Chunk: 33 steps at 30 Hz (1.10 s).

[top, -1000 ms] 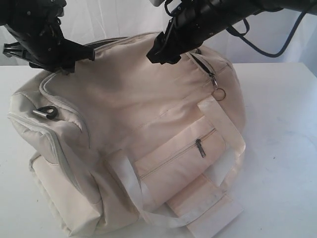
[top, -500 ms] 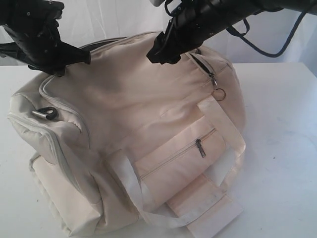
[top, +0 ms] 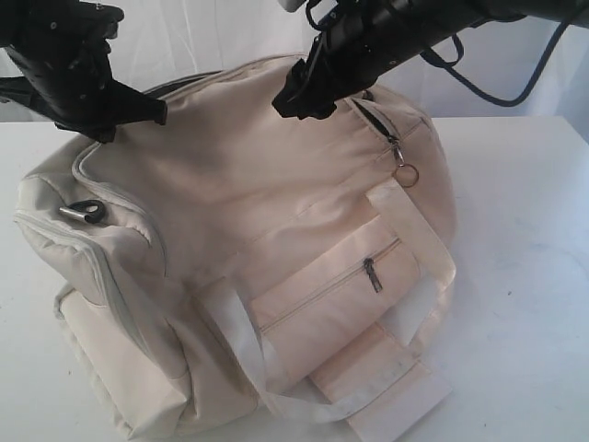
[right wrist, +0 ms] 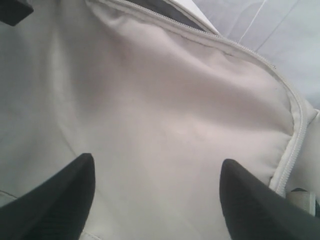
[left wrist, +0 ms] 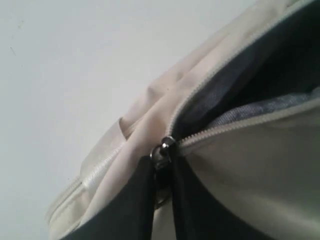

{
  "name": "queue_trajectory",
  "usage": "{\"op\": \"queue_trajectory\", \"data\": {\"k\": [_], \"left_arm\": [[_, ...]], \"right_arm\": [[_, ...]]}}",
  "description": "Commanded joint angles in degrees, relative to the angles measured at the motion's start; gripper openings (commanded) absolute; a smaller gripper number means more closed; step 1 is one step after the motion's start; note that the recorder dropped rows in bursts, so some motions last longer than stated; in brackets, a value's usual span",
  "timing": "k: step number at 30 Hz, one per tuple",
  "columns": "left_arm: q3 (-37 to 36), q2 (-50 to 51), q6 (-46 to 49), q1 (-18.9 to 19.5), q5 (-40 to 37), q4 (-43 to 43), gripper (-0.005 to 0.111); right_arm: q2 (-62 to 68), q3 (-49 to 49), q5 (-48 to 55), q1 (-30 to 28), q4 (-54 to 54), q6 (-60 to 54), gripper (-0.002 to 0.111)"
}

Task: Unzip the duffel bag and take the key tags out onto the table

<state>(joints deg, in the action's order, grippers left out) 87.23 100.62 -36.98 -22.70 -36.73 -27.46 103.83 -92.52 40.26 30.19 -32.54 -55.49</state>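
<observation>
The cream duffel bag (top: 276, 212) lies on the white table (top: 525, 239). At its upper left end my left gripper (top: 158, 109) is shut on the main zipper's metal pull (left wrist: 163, 149). Behind the pull the zipper gapes and shows dark grey lining (left wrist: 260, 70). My right gripper (top: 296, 99) hovers open over the bag's top panel (right wrist: 165, 100), fingers (right wrist: 75, 192) wide apart with nothing between them. The key tags are hidden.
A side pocket zipper with a ring pull (top: 408, 173) sits at the bag's right end. A front pocket zipper (top: 373, 274) and pale webbing handles (top: 241, 341) face the camera. A black D-ring (top: 85, 211) is at the left end. A cable (top: 488, 87) trails from the right arm.
My left gripper has shifted slightly to the left with the zipper pull, but the bag's left end has barely moved. The right arm has stayed still.
</observation>
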Motion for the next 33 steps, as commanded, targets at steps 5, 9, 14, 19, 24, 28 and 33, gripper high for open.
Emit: {"op": "queue_trajectory", "data": {"k": [5,9,14,19,24,28,33], "left_arm": [[0.2,-5.8,6.8,-0.2,-3.2,0.4,0.000],[0.2,-7.9,13.0,-0.2,-4.7,4.4,0.000],[0.2,-9.0,23.9,-0.2,-5.8,12.3,0.000],[0.2,-9.3,30.9,-0.2,-8.0,17.4,0.000],[0.2,-10.1,33.0,-0.2,-9.6,17.8,0.000],[0.2,-11.6,34.4,-0.2,-9.8,18.3,0.000],[0.2,-12.9,35.1,-0.2,-10.0,18.4,0.000]], "right_arm": [[0.2,-0.1,0.0,0.0,-0.2,0.2,0.066],[0.4,-0.1,-1.0,0.7,-0.1,-7.0,0.066],[0.4,-0.1,-5.1,2.4,-1.1,-20.0,0.066],[1.4,-0.1,-9.9,5.6,-1.5,-30.8,0.066],[4.6,-0.1,-18.2,8.5,-1.5,-34.4,0.066],[7.8,-0.1,-26.3,10.2,-1.4,-35.5,0.066],[11.7,-0.2,-33.7,11.5,-1.3,-37.3,0.059]]}}
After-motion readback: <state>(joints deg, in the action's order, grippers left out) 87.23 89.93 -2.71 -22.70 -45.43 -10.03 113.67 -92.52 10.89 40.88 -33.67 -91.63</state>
